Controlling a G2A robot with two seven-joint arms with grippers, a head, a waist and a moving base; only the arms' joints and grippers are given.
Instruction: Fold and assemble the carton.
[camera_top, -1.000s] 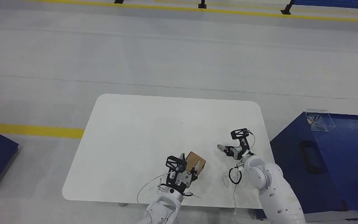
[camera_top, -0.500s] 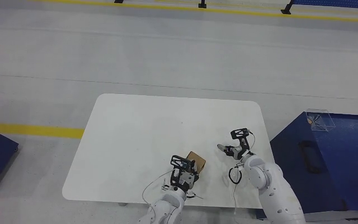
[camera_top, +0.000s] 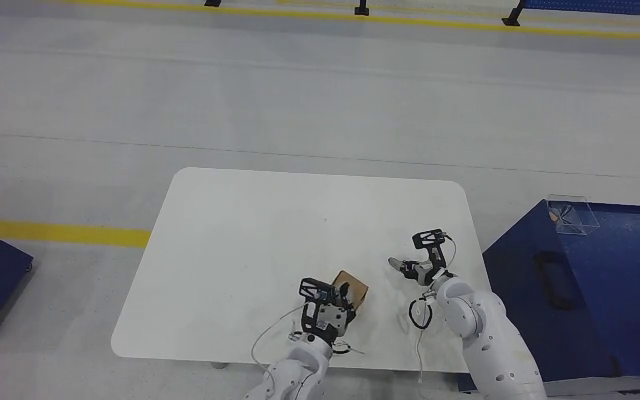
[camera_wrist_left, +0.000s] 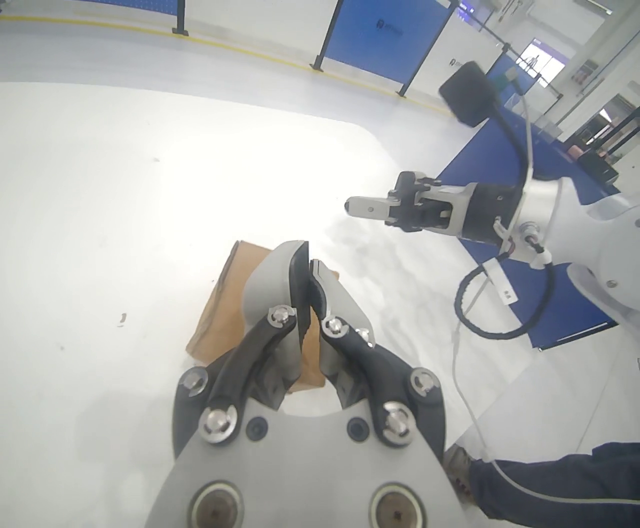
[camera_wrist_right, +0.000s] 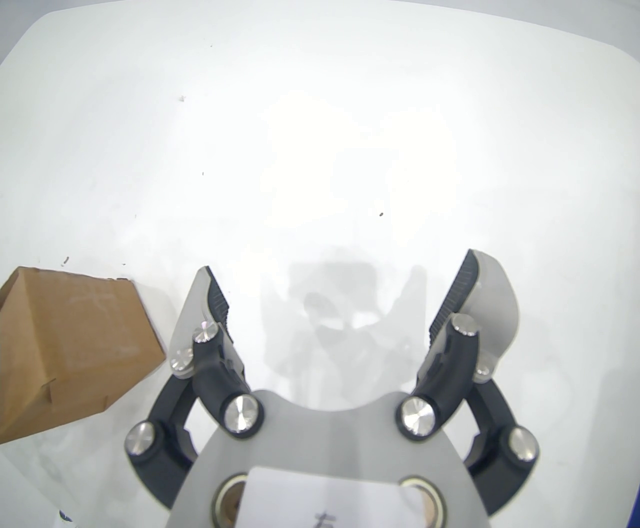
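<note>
A small brown carton (camera_top: 352, 286) lies folded near the table's front edge, also seen as the carton (camera_wrist_left: 222, 300) and the carton (camera_wrist_right: 70, 345). My left gripper (camera_top: 328, 300) sits on the carton's near side. Its tips (camera_wrist_left: 306, 257) are over the carton's top, jaws shut with only a thin slit between the pads. I cannot tell whether cardboard is pinched there. My right gripper (camera_top: 405, 266) hovers low over bare table to the right of the carton, apart from it. The right gripper (camera_wrist_right: 340, 285) is open and holds nothing, and its side shows as the right gripper (camera_wrist_left: 350, 206).
The white table (camera_top: 250, 230) is bare across its back and left. A blue cabinet (camera_top: 570, 290) stands just off the table's right edge, with a clear box (camera_top: 572, 212) on top. A cable (camera_wrist_left: 500, 305) hangs from the right wrist.
My left gripper has shifted slightly right, onto the carton, and covers more of it. Its fingers look closer together than a second ago. The right arm has kept still.
</note>
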